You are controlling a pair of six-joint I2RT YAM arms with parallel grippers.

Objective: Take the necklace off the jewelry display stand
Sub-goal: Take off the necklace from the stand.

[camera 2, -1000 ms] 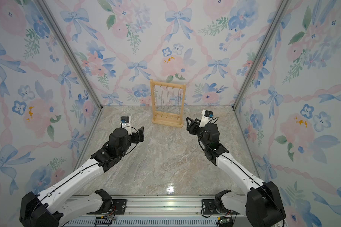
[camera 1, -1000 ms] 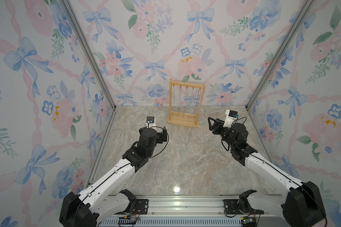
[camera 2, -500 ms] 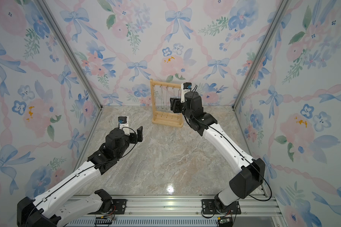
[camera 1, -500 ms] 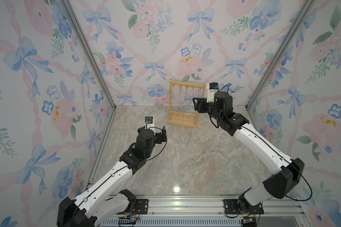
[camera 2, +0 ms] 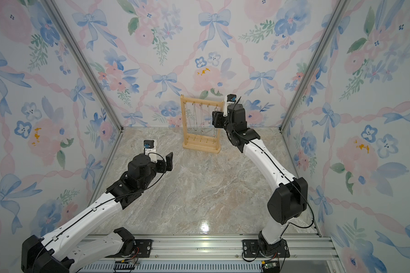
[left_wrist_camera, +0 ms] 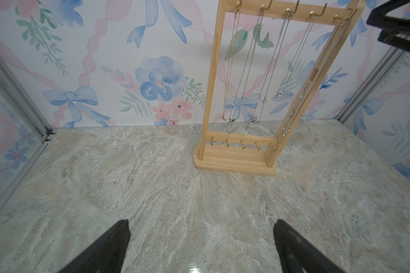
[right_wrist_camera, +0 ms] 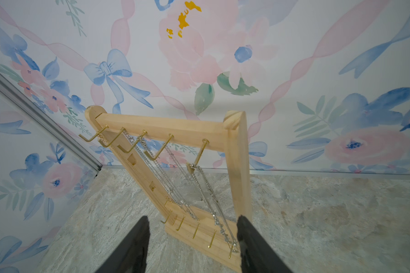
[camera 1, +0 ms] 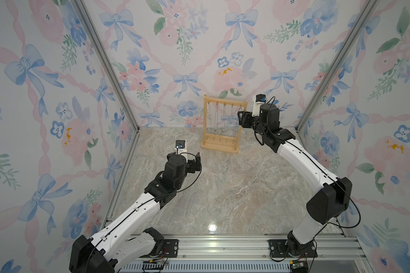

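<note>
Swinging up from mid-bench a second ago, the right arm (camera 1: 301,158) now holds its jaws high beside the jewelry display stand (camera 1: 219,147), level with the top bar at the post nearest them. The left arm (camera 1: 137,210) has barely shifted. The right jaws stand spread, pinching nothing. In the right wrist view the necklace (right_wrist_camera: 221,231) on the closest gold hook hangs just ahead of them and below, its chain showing between the two black tips. The other necklaces (left_wrist_camera: 251,59) hang farther along the bar, away from these jaws.

Room is tight here. The floral back wall (camera 1: 187,71) rises close behind the stand, but the wall corner lies well away from the outer side of the right jaws. The left jaws are spread wide over open bench (camera 1: 223,189), with the stand well ahead and toward their right side.

The stand is pale wood – two square posts, a flat base with one rounded end and a low rail of small gold hooks. Its chains are fine silver links. The bench is glossy, marble-patterned stone.
</note>
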